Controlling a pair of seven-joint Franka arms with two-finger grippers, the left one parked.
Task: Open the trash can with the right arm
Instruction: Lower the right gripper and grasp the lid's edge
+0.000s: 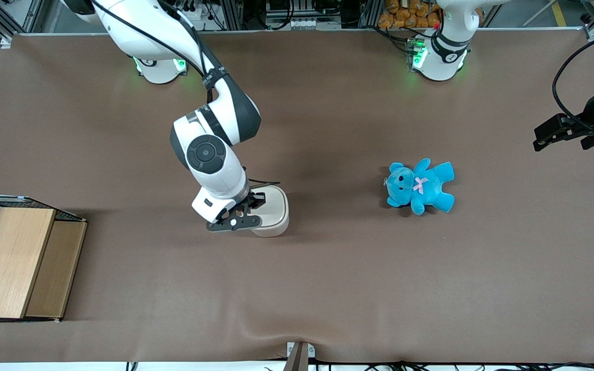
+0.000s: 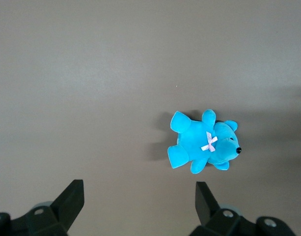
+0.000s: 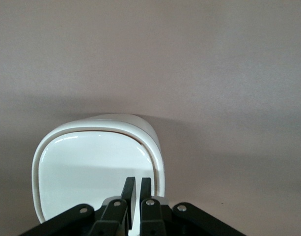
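Basically 0 progress on the opening itself: trash can (image 1: 272, 211) sits mid-table, lid apparently flat and closed, with the gripper (image 3: 136, 186) right over its edge, 2 fingers (image 3: 145, 189) pressed nearly together, gripping nothing; lifting remains.

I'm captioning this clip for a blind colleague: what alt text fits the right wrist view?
The gripper, fingers nearly together with nothing between them, hangs just above the closed lid of the cream-white trash can. The can stands alone on the brown table.
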